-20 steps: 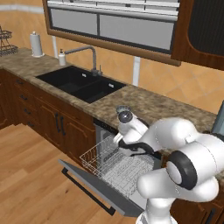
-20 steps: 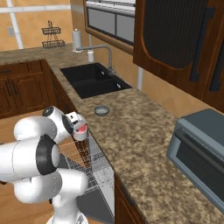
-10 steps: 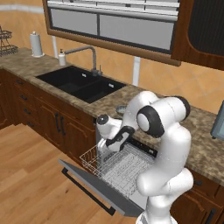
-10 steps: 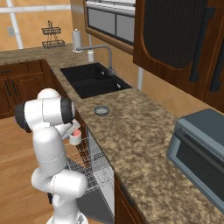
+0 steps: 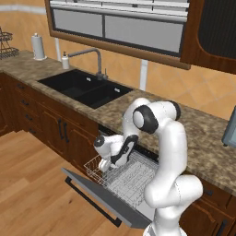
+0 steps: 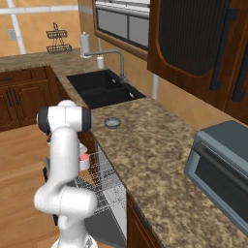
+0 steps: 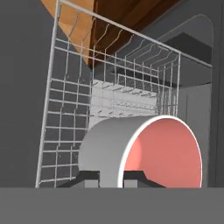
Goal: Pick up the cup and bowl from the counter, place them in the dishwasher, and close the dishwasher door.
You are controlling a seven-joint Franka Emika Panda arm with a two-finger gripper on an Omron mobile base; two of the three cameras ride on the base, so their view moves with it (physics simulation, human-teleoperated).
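Speckled brown granite forms the surface (image 6: 145, 145), which is carried on dark wooden cabinets and broken by a black double sink (image 5: 85, 88) with a faucet. Below its edge the dishwasher (image 5: 129, 177) is seen with the dishwasher door (image 5: 99, 196) dropped flat and the white wire rack (image 7: 109, 92) drawn out over it. The gripper (image 7: 111, 178) is held low over the front of that rack, its fingers narrowed on the wall of the cup (image 7: 144, 153), which is gripped tilted on its side so that the red-pink inside is turned toward the hand camera. In the right base view, the cup (image 6: 84, 158) is glimpsed just beside the white arm, above the rack. The bowl (image 6: 112, 122) is left on the surface, near the sink and well apart from the cup. A grey appliance (image 6: 218, 169) is set farther along the surface.
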